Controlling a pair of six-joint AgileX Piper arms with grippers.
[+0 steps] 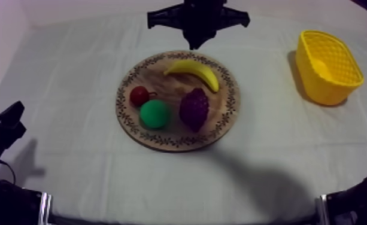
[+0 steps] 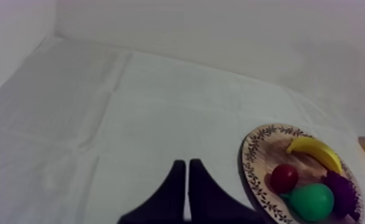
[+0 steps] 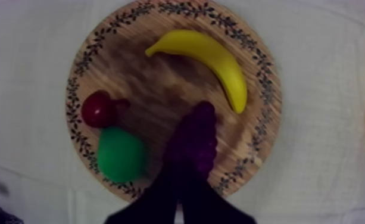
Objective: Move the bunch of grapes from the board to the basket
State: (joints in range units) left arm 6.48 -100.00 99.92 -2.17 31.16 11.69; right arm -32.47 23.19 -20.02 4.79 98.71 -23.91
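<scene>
— What sits closest to you?
— My right pincer (image 3: 181,182). It is clenched on nothing, a narrow black wedge over the near side of the wooden board (image 3: 161,77).
— And the bunch of grapes?
— The bunch of grapes (image 3: 193,140) lies on the board well below that pincer's tips. They do not touch it.
— What's around it?
— Just left of the grapes is the pear (image 3: 120,155), and the small red fruit (image 3: 98,109) is close beside it, a little farther out. Beyond the grapes, the banana (image 3: 211,56) curves along the far rim. The yellow basket (image 1: 317,84) stands well off to the pincer's right, apart from the board, on the counter (image 1: 72,90).
— Your other arm?
— My left pincer (image 2: 187,167) is clenched too, and empty. It is low over bare counter, with the board ahead to its right.
</scene>
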